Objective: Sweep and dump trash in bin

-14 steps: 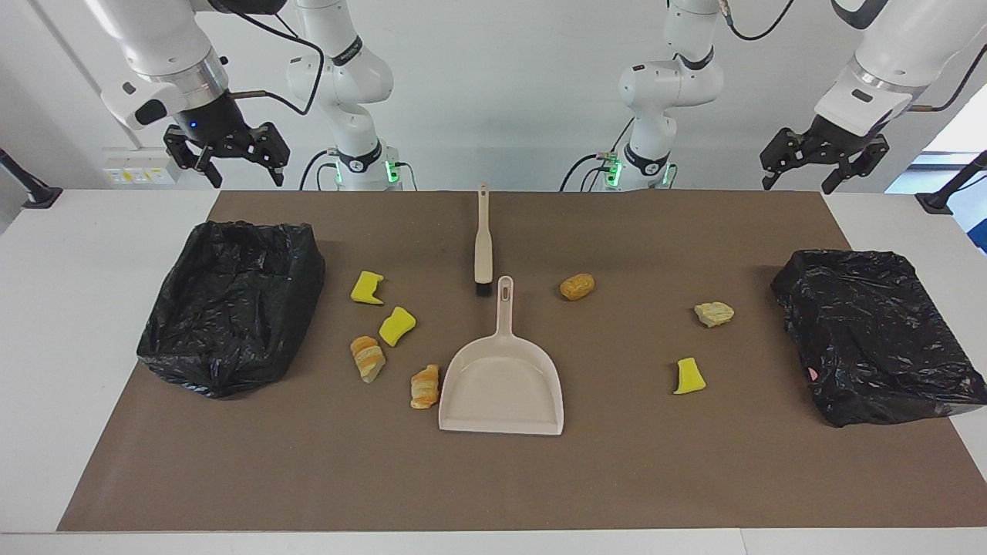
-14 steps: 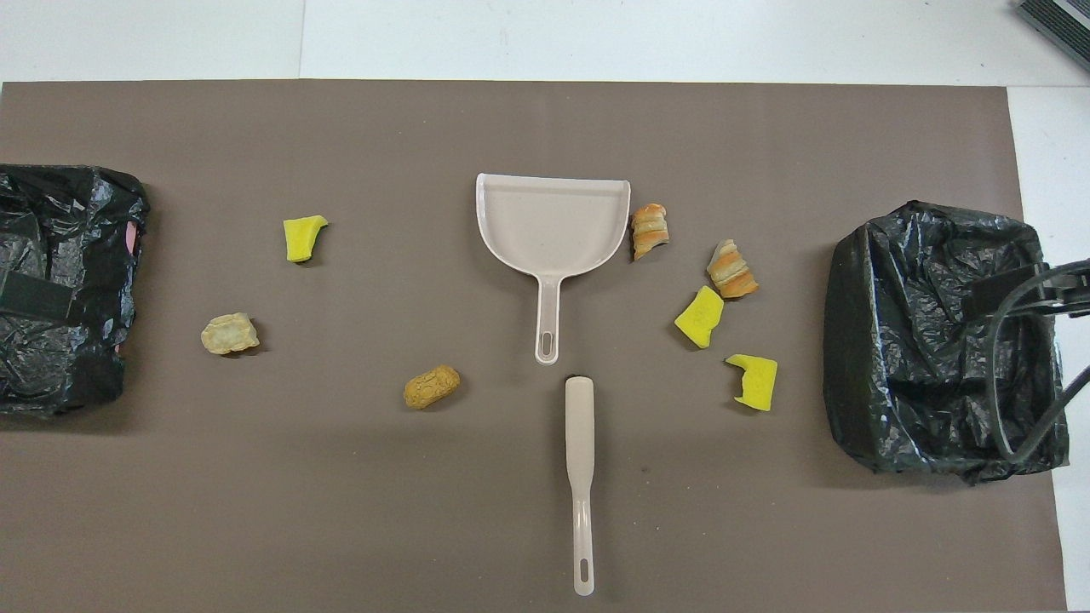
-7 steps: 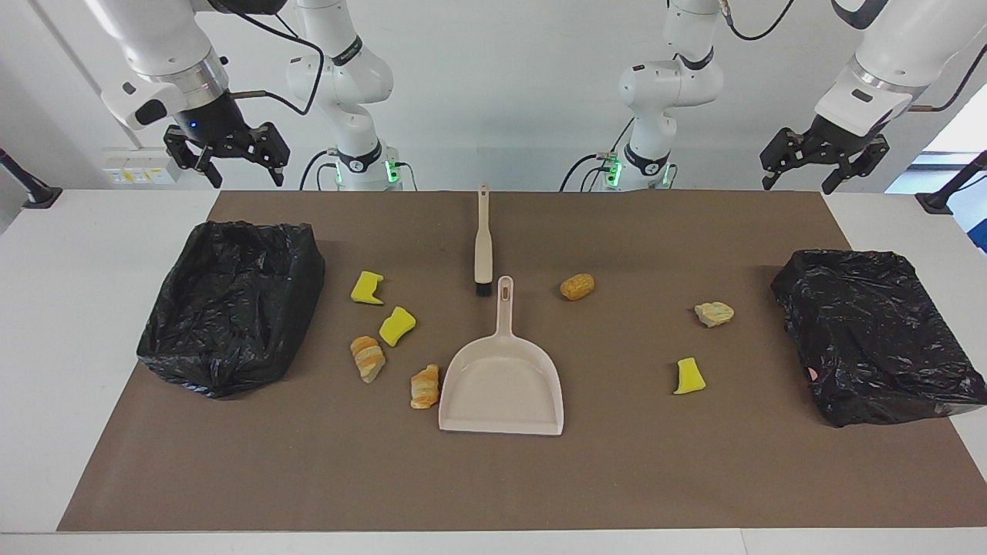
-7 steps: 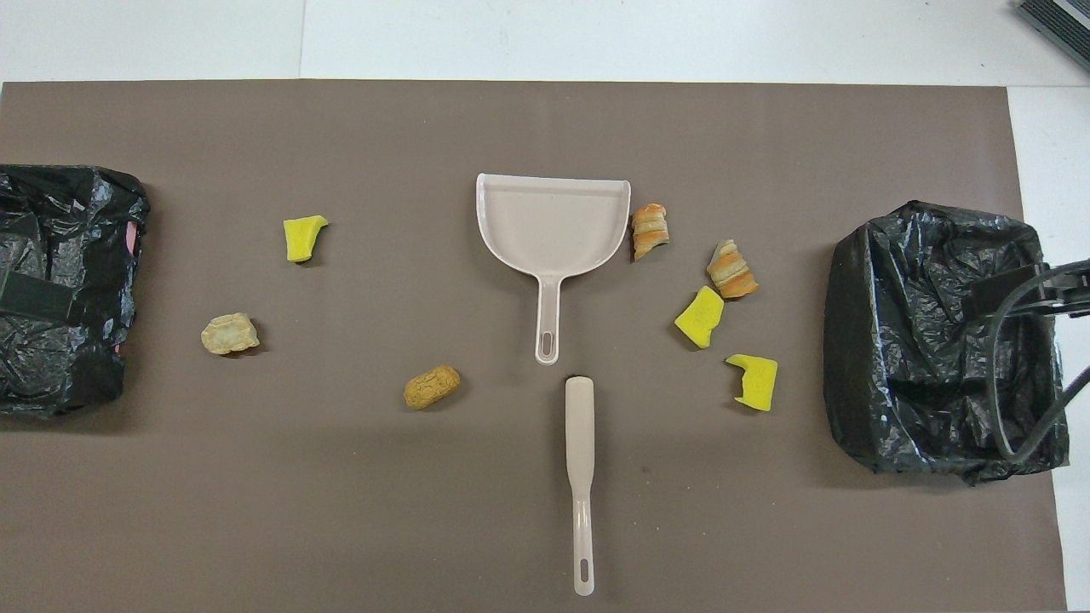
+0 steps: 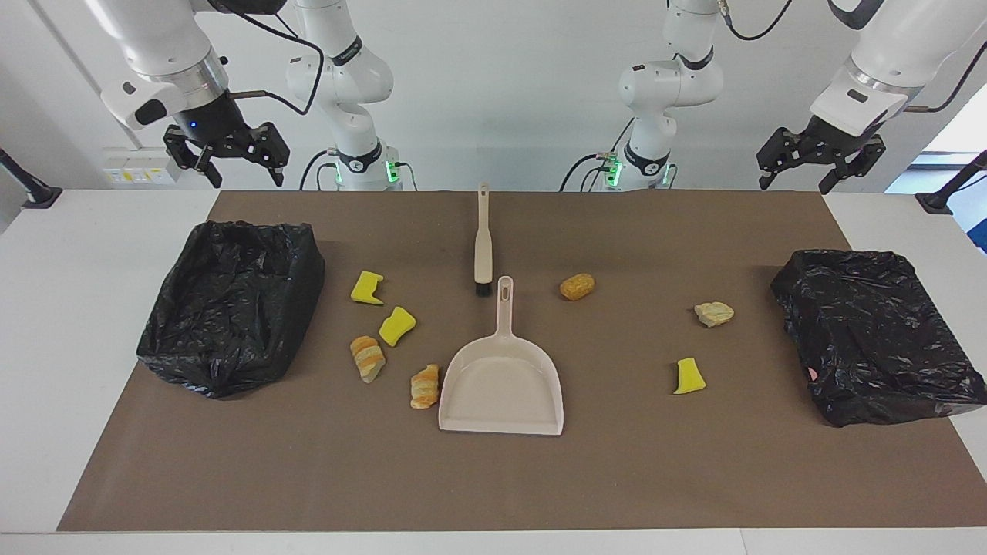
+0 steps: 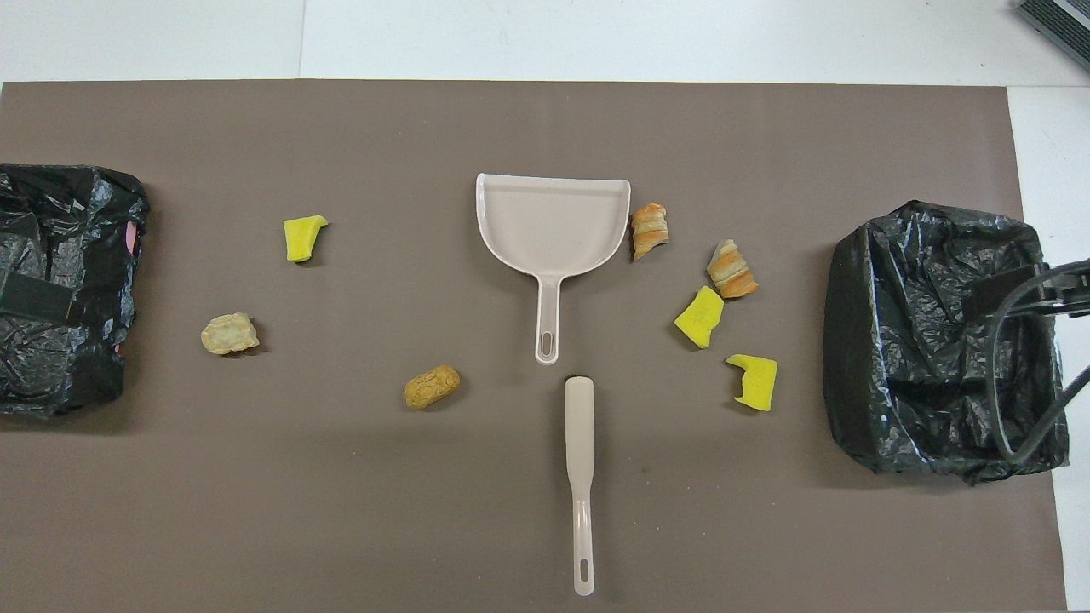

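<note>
Several bits of trash lie on the brown mat. Three are yellow sponge bits (image 5: 367,287) (image 5: 397,325) (image 5: 688,376), two are striped bread-like pieces (image 5: 368,358) (image 5: 425,385). A golden nugget (image 5: 577,286) and a pale lump (image 5: 714,313) lie toward the left arm's end. One black-lined bin (image 5: 231,304) stands at the right arm's end, another bin (image 5: 875,331) at the left arm's end. My right gripper (image 5: 245,182) hangs open and empty, high over the table edge by its bin. My left gripper (image 5: 794,183) hangs likewise, open and empty.
A beige dustpan (image 5: 501,385) lies mid-mat with its handle pointing toward the robots. A beige brush (image 5: 483,247) lies in line with it, nearer to the robots, bristles by the pan's handle. One striped piece touches the pan's side.
Both grippers have stayed in place. Nothing on the mat has moved.
</note>
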`<state>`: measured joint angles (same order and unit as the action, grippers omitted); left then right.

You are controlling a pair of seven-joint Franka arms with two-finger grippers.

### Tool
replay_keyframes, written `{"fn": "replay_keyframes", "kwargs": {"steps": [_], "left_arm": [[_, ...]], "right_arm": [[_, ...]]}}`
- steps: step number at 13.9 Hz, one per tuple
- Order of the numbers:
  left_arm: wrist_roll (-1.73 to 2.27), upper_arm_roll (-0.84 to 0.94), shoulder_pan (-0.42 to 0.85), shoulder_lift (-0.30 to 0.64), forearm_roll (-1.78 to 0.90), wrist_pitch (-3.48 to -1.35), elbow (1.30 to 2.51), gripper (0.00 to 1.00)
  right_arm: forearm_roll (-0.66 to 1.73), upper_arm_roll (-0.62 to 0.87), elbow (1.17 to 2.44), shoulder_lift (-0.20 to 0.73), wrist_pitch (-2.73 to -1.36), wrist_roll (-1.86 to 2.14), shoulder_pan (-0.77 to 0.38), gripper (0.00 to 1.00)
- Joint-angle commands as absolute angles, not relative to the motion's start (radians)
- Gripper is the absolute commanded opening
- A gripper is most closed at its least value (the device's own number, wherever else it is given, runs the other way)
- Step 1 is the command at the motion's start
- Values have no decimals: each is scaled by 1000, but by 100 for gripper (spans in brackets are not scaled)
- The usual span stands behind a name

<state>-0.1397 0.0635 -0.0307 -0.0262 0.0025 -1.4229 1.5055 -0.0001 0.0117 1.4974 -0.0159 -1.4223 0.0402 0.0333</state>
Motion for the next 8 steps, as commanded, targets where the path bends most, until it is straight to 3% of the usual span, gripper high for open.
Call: {"fn": "replay_keyframes", "kwargs": {"steps": [1, 8], "left_arm": [[-152, 57, -23, -49, 5, -1416, 1525, 100], [-152, 55, -25, -49, 6, -1425, 1525, 100]], "right_arm": [[15, 15, 1519, -28, -1442, 74, 48, 100], [14, 15, 1519, -29, -1442, 74, 48, 100]]}}
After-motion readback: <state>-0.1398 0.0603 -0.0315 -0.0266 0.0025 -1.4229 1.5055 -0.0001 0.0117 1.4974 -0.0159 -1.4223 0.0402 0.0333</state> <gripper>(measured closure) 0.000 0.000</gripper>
